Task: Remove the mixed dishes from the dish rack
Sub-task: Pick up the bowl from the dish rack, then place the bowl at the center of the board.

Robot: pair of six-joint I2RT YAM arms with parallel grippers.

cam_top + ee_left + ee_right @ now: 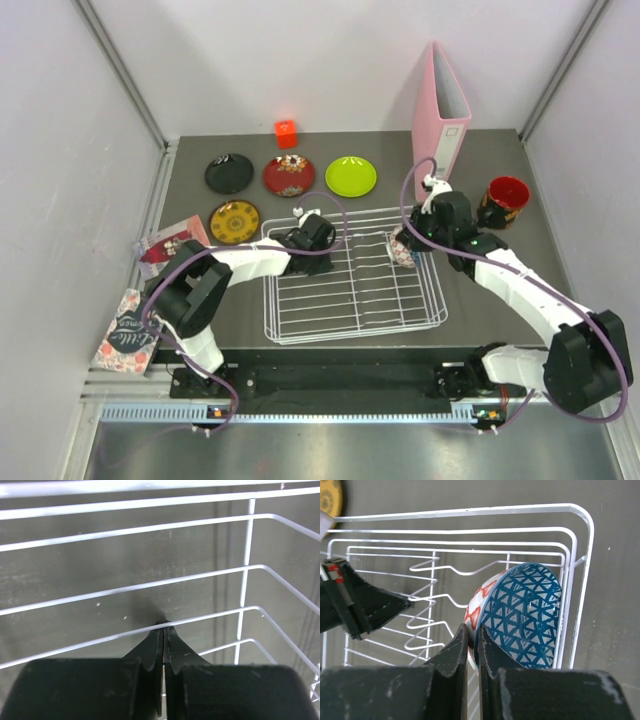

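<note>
Right end effector gripping one bowl, four plates, one cup

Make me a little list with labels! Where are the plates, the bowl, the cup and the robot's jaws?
Dish rack: white wire, one dish left inside
Bowl: blue-white, standing on edge at the rack's right end
Outside the rack: black plate, dark red plate, lime green plate, gold plate
Cup: red, standing right of the rack
Right jaws: shut on the bowl's rim
Left jaws: shut, tips at a rack wire, no dish held
</note>
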